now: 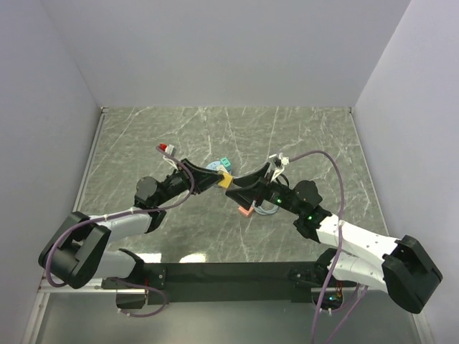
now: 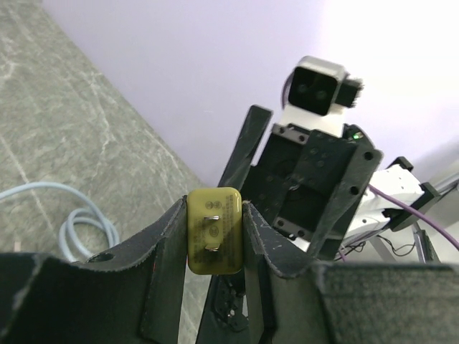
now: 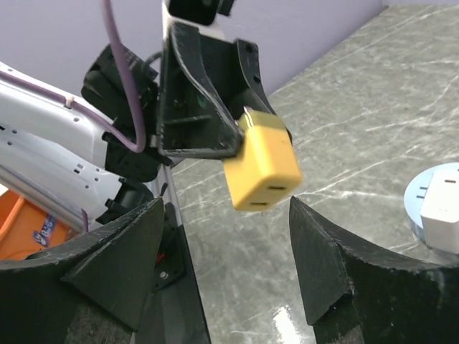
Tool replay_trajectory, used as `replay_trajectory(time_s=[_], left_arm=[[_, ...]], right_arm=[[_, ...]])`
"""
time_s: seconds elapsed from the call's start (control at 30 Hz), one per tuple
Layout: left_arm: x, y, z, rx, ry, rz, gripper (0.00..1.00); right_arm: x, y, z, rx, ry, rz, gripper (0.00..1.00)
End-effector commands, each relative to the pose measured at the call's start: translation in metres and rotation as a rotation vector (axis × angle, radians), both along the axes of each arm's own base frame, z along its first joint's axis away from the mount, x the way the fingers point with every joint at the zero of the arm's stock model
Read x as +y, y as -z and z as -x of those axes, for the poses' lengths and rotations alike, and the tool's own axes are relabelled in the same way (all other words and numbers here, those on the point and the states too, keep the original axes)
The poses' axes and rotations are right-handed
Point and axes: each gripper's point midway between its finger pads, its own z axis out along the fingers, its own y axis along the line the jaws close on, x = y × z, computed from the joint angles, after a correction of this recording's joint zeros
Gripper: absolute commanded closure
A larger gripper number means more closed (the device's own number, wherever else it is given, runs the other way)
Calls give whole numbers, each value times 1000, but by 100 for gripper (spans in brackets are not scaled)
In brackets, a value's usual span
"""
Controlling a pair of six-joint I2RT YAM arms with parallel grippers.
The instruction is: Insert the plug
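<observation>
The left gripper [image 2: 214, 209] pinches the yellow plug [image 2: 213, 244] tight, above the middle of the table [image 1: 301, 143]. At the plug's 4 o'clock, the right gripper [image 3: 224, 208] stands wide and seems not to touch it.

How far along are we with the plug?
Pickup looks done: the left gripper holds the yellow plug between its fingers, off the table. In hand: the right gripper is open and facing the plug without touching it, likely a handover. Left to do: the insertion itself; the plug is in no socket yet.
</observation>
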Motion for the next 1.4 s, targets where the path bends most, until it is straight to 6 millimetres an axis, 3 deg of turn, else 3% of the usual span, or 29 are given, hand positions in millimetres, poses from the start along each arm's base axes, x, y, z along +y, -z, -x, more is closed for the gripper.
replay_trajectory(time_s=[0.0,0.23,0.47,0.97,1.03,1.07,1.1,1.13,1.27,1.3,1.37], left_arm=[[23,-119,56,-558,18,315,99],[12,-122,60,-565,62,323,99],[8,-120,64,-569,71,322,99],[-3,-108,68,-562,116,291,98],[-6,-101,66,-544,117,280,87],[-6,-100,64,-535,114,281,81],[-7,-96,62,-524,111,275,74],[-8,-94,61,-518,110,271,61],[-9,-89,57,-500,102,263,51],[-11,-86,55,-495,104,256,42],[-11,-81,53,-483,98,248,33]], right_arm=[[-4,-15,0,-32,9,-63,24],[0,-13,0,-36,-14,-85,26],[-6,-28,3,-101,-12,-154,35],[-16,-48,6,-174,16,-220,73],[-18,-50,3,-181,37,-217,87],[-19,-49,1,-181,50,-214,99],[-21,-49,-1,-184,65,-212,100],[-23,-47,-4,-177,82,-202,100],[-31,-50,-7,-200,126,-195,100],[-32,-50,-8,-198,132,-189,100],[-37,-48,-15,-196,174,-160,100]])
